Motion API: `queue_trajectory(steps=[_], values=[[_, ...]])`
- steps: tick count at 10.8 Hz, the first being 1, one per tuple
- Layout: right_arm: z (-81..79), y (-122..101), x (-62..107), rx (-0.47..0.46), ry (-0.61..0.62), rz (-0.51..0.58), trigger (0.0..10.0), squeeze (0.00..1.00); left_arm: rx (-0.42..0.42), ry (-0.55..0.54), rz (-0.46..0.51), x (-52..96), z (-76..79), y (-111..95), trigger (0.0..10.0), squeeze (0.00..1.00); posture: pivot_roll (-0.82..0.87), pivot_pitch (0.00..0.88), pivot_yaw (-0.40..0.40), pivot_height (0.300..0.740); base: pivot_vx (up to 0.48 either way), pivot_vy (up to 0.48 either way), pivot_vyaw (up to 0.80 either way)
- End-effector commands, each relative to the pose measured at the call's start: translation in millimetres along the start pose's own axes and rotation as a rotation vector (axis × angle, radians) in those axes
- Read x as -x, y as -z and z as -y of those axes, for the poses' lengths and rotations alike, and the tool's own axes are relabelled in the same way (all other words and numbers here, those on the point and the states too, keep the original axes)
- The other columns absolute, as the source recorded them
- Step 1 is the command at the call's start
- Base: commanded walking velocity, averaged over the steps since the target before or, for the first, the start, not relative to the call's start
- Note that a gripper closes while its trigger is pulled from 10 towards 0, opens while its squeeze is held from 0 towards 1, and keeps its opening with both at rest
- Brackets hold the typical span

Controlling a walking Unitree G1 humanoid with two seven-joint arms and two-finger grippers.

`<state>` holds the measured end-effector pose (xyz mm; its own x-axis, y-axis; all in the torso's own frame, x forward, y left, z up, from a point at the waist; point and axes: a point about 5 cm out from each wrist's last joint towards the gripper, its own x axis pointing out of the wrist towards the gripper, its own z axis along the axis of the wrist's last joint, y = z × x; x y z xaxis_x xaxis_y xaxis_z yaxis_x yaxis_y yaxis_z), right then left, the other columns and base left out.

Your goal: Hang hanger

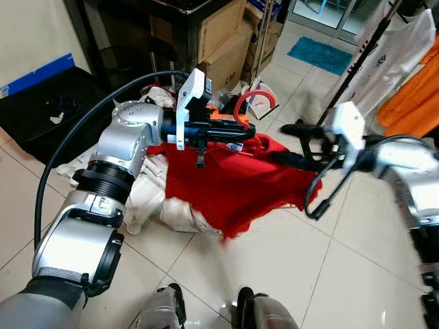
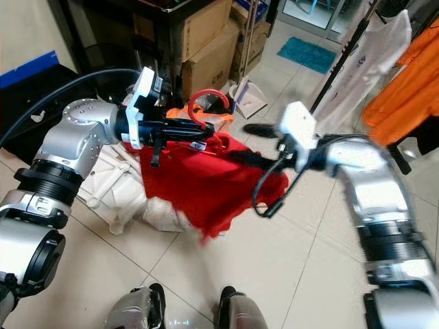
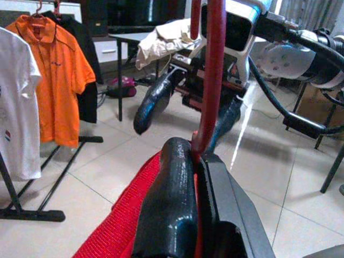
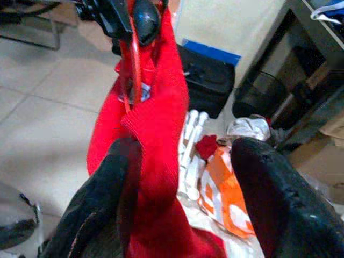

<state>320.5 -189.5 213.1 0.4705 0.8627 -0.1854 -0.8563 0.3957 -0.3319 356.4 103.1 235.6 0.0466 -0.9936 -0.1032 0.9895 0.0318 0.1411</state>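
1. Head views: the left arm is bent across the body, and the left gripper (image 1: 241, 130) is held level above the floor. Its fingers are closed on the red hanger (image 1: 255, 104), whose hook curves up just past the fingertips. A red shirt (image 1: 233, 181) is draped below it.
2. The right gripper (image 1: 288, 142) is reached in from the opposite side, blurred, with its 2 fingers spread; the lower one is touching the shirt's edge.
3. Left wrist view: the hanger's stem is seen clamped between the 2 fingers (image 3: 169, 199); the hook's top is cut off.
4. Right wrist view: the fingers (image 4: 105, 199) are set wide apart, with a fold of shirt lying against one. It is not gripped.
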Motion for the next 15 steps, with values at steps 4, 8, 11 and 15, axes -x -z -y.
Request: queue_trajectory(steps=[4,8,11,15], values=[[11.4,-11,31.5,-0.026,0.069,0.042,10.0,0.00,0.002,0.008,-0.013,-0.6,2.0,3,0.0,0.00,-0.19,0.169,-0.067,0.740,0.000,0.000,0.00],[1.1,-19,46.4,-0.099,0.004,0.097,10.0,0.00,0.005,-0.009,-0.017,2.0,1.2,5,0.0,0.00,-0.19,0.167,-0.072,0.740,0.000,0.000,0.00],[-7.7,-10,45.0,-0.087,-0.021,0.035,10.0,0.00,0.005,-0.020,-0.018,3.7,0.1,5,0.0,0.00,-0.19,0.163,-0.072,0.740,0.000,0.000,0.00],[-20.7,15,17.2,-0.090,-0.006,-0.007,10.0,0.00,-0.003,-0.019,-0.002,0.0,0.3,2,0.0,0.00,-0.19,0.157,-0.074,0.740,0.000,0.000,0.00]])
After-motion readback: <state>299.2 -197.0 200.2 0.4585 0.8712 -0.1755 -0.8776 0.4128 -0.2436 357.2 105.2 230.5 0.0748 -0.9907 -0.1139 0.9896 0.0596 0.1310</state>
